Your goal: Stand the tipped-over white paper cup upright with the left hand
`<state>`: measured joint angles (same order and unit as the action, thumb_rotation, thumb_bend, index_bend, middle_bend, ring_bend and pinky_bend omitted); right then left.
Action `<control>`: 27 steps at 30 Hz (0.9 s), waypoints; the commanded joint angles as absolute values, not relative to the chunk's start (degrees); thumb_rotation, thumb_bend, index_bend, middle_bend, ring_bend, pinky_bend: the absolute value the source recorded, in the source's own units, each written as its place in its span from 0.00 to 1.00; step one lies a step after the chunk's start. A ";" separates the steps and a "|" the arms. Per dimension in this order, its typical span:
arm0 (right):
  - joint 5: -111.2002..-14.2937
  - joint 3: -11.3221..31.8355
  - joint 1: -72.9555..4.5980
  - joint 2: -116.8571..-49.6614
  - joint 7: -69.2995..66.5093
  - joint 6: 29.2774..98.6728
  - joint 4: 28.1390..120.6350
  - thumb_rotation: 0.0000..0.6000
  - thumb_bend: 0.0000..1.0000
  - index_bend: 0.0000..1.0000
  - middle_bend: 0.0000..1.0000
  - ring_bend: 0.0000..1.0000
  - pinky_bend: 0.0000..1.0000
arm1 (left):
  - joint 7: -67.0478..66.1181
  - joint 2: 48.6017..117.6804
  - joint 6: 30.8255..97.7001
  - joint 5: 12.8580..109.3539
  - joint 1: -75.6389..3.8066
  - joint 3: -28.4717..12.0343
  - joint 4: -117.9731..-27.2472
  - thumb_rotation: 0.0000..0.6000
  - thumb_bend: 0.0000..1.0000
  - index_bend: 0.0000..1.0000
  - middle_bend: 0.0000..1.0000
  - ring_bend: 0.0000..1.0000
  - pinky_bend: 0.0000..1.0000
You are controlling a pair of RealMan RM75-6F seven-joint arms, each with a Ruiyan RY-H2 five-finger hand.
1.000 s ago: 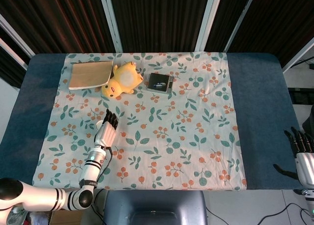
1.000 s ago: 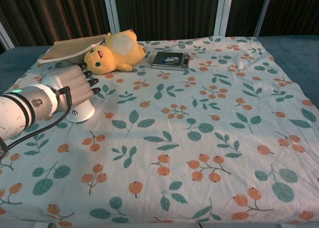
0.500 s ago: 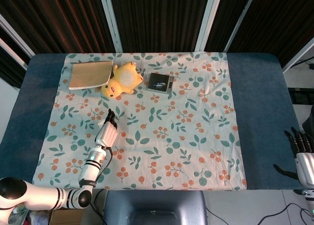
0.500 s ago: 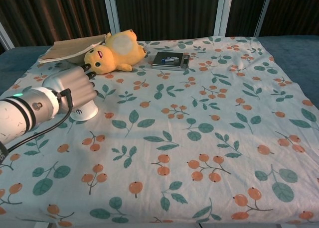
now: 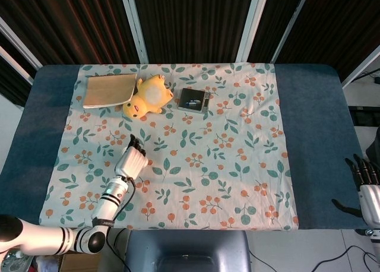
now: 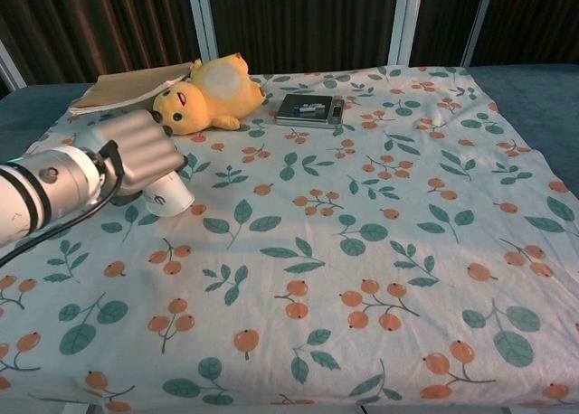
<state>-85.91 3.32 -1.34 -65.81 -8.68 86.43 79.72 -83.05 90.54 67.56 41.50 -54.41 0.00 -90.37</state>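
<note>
In the chest view the white paper cup (image 6: pixel 169 196) pokes out from under my left hand (image 6: pixel 136 152), at the left of the floral cloth (image 6: pixel 362 251). The hand is wrapped over the cup and grips it. The cup is tilted, with its lower end against the cloth. The head view shows only my left hand (image 5: pixel 133 160) from above, its dark fingertips pointing away, and the cup is hidden beneath it. My right hand (image 5: pixel 367 187) hangs off the table's right edge with its fingers apart and nothing in it.
A yellow plush toy (image 6: pixel 206 92) lies just beyond my left hand, against a brown book (image 6: pixel 127 87). A small silver and black scale (image 6: pixel 310 108) sits at the back centre. The cloth covers the middle of a blue table (image 5: pixel 312 123).
My left hand has rolled at the wrist and shifted slightly right, taking the cup with it. The cup's visible end has swung rightward. The right hand has hardly moved.
</note>
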 commanded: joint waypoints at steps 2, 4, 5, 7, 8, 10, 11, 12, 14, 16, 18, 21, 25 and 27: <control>-85.99 3.30 -1.31 -65.56 -8.96 86.47 79.95 1.00 0.00 0.00 0.00 0.00 0.00 | -50.85 81.07 61.50 52.40 -48.30 -4.61 -99.54 1.00 0.42 0.34 0.38 0.19 0.20; -86.14 3.25 -1.30 -65.51 -8.88 86.53 80.06 1.00 0.00 0.00 0.00 0.00 0.00 | -40.15 79.46 59.37 55.53 -46.28 -5.45 -99.22 1.00 0.42 0.34 0.38 0.19 0.23; -86.19 3.24 -1.32 -65.49 -8.80 86.52 80.14 1.00 0.00 0.00 0.00 0.00 0.00 | -35.60 79.08 58.57 56.87 -45.42 -5.75 -98.70 1.00 0.42 0.34 0.38 0.20 0.23; -86.26 3.20 -1.42 -65.45 -8.59 86.38 80.42 1.00 0.00 0.00 0.00 0.00 0.00 | -25.36 78.64 56.49 59.64 -43.63 -6.22 -97.00 1.00 0.42 0.34 0.38 0.20 0.24; -86.31 3.18 -1.47 -65.44 -8.47 86.30 80.55 1.00 0.00 0.00 0.00 0.00 0.00 | -21.20 78.43 55.17 60.65 -43.06 -6.25 -96.24 1.00 0.42 0.34 0.38 0.20 0.24; -86.47 3.09 -1.58 -65.49 -8.11 86.17 80.84 1.00 0.00 0.00 0.00 0.00 0.00 | -12.47 78.24 52.41 63.20 -42.02 -6.24 -94.11 1.00 0.42 0.33 0.36 0.20 0.24; -86.55 3.05 -1.64 -65.50 -7.90 86.11 80.97 1.00 0.00 0.00 0.00 0.00 0.00 | -9.35 78.38 51.58 64.56 -41.68 -6.13 -92.96 1.00 0.42 0.33 0.36 0.20 0.24; -86.63 3.01 -1.69 -65.53 -7.71 86.06 81.09 1.00 0.00 0.00 0.00 0.00 0.00 | -6.55 78.68 50.96 65.98 -41.38 -5.96 -91.71 1.00 0.42 0.33 0.35 0.19 0.22; -86.72 2.91 -1.78 -65.60 -7.36 85.87 81.30 1.00 0.00 0.00 0.00 0.00 0.00 | -0.88 79.75 50.21 69.18 -40.80 -5.56 -88.83 1.00 0.42 0.33 0.35 0.18 0.21; -86.65 2.87 -1.92 -65.57 -7.05 85.54 81.49 1.00 0.00 0.00 0.00 0.00 0.00 | 3.83 81.18 50.16 71.92 -40.35 -5.25 -86.12 1.00 0.42 0.32 0.34 0.16 0.19; -86.57 2.85 -1.99 -65.50 -6.86 85.35 81.67 1.00 0.00 0.00 0.00 0.00 0.00 | 6.99 82.36 50.15 73.70 -40.09 -4.93 -83.97 1.00 0.42 0.31 0.33 0.14 0.18; -86.59 2.87 -1.93 -65.38 -6.89 85.52 81.84 1.00 0.00 0.00 0.00 0.00 0.00 | 9.08 84.13 50.62 76.29 -39.90 -4.12 -80.51 1.00 0.42 0.29 0.32 0.10 0.16; -86.48 2.94 -1.82 -65.24 -7.16 85.74 81.75 1.00 0.00 0.00 0.00 0.00 0.00 | 10.69 85.11 50.05 77.75 -39.97 -3.45 -78.22 1.00 0.43 0.24 0.26 0.04 0.13; -86.27 2.93 -1.86 -65.31 -7.24 85.46 81.57 1.00 0.00 0.00 0.00 0.00 0.00 | 10.84 84.81 48.88 77.84 -40.31 -3.14 -78.06 1.00 0.43 0.16 0.17 0.01 0.11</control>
<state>-86.33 2.93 -1.85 -65.29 -7.21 85.52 81.62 10.58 84.70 49.73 77.53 -40.29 -3.54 -78.42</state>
